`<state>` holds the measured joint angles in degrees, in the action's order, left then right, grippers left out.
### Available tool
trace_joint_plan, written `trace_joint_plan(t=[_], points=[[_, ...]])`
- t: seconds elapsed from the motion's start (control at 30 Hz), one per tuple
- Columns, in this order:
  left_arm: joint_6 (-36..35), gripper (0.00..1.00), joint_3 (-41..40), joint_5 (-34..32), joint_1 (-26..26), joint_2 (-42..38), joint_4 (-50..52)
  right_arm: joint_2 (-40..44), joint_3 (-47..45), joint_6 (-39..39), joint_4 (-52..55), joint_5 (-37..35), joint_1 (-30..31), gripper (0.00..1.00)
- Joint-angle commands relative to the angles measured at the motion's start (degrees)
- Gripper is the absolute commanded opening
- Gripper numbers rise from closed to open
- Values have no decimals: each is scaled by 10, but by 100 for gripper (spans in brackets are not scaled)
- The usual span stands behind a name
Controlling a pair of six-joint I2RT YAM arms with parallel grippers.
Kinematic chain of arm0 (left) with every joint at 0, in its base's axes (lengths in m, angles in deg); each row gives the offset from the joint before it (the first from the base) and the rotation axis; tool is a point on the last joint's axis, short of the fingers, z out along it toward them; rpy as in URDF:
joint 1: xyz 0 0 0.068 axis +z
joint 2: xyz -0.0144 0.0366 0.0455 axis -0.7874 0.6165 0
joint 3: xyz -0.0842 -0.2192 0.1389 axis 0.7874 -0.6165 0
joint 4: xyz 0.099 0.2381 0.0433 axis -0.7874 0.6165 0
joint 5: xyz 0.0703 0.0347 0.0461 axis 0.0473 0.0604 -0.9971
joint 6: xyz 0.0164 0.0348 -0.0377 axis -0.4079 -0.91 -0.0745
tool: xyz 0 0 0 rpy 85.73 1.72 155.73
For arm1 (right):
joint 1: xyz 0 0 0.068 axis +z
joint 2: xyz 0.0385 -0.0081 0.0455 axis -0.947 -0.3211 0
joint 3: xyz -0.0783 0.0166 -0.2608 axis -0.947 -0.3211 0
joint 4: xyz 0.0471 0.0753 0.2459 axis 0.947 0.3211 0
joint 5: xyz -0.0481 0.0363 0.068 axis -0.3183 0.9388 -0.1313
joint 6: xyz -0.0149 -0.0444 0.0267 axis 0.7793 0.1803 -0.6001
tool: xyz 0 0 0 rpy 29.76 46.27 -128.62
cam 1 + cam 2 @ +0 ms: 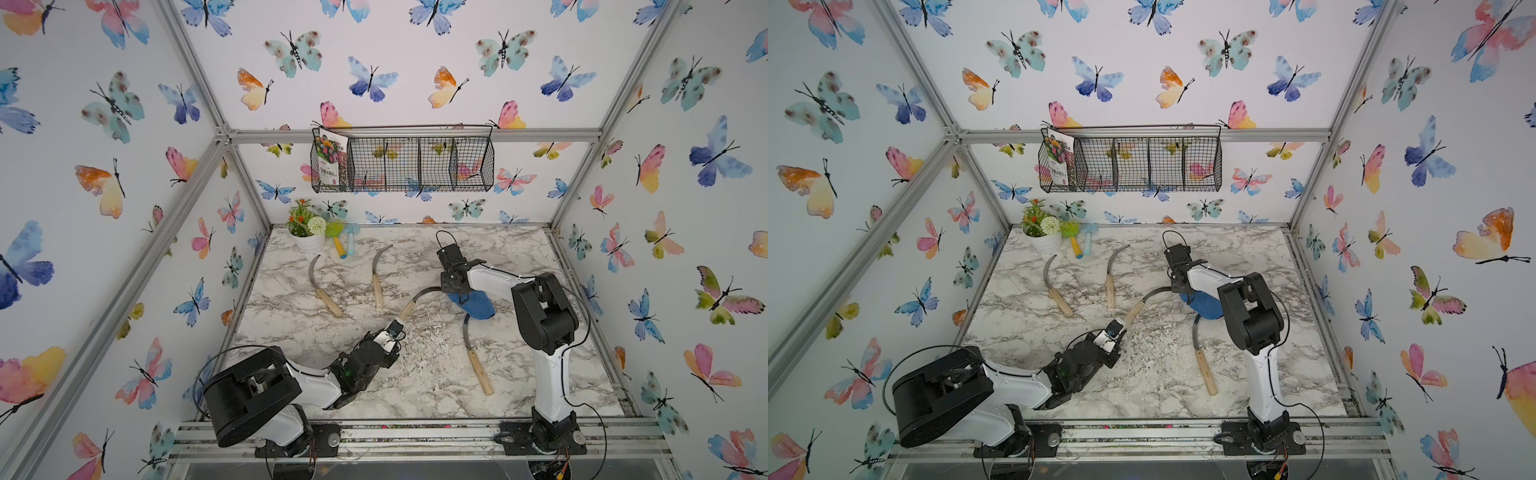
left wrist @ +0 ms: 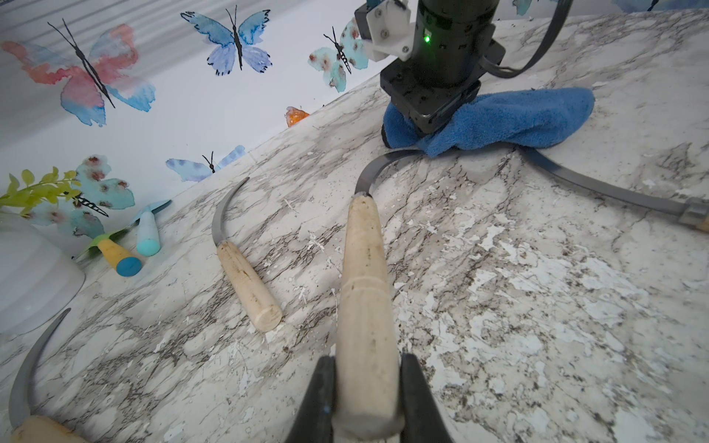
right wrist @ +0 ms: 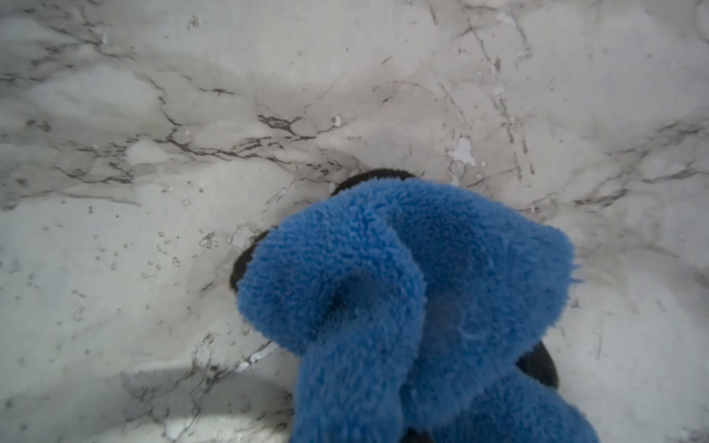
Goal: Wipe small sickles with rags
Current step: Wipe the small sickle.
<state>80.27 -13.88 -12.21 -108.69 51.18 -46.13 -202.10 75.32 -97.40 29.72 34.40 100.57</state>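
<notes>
Now my left pincer (image 2: 366, 401) is clamped on the butt end of the held sickle (image 2: 362, 276), with 1 black finger on each side of its pale wooden handle. Its grey blade curves away toward the middle of the desk (image 1: 419, 374), and the tip runs under the blue rag (image 1: 478, 308).

My right pincer (image 1: 456, 294) points down into that rag and pinches a bunched fold of it. The right wrist view shows fluffy blue cloth right up against the camera, with the fingers mostly hidden. The rag lies on the desk right of centre. Its near edge also covers the blade tip of the near sickle (image 1: 480, 372), whose handle points toward the front edge.

2 more lie flat toward the back left, the left sickle (image 1: 328, 302) and the middle sickle (image 1: 377, 293), apart from each other with handles toward the front. At the back left corner stands a white flower pot (image 1: 309, 243), with 2 toy tools (image 1: 340, 249) just beside it. A wire basket (image 1: 403, 166) hangs on the back wall.
</notes>
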Motion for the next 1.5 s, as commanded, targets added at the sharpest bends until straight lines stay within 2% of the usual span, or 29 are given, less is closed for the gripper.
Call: trace_joint_plan(t=[0.0,0.13,0.3,0.87,1.03,1.13,1.33,1.47], points=[[-6,0,3,0,-2,-2,-23,-17,-1,0,-14,82,2,2],[-6,0,9,0,-2,0,-14,-5,-27,0,-58,162,4,2],[-5,0,5,6,-1,-2,-20,15,-45,-4,-83,207,17,2],[-4,0,3,8,-1,-3,-23,68,-28,3,-74,214,150,2],[-1,0,-3,6,-1,-12,-24,59,-37,-3,-69,161,147,2],[1,0,-10,5,-1,-19,-27,43,-36,-10,-51,136,117,3],[3,0,-11,6,-1,-28,-25,20,-57,-18,-53,120,33,3],[4,0,-13,8,-1,-31,-25,11,-40,-12,-41,142,28,2]])
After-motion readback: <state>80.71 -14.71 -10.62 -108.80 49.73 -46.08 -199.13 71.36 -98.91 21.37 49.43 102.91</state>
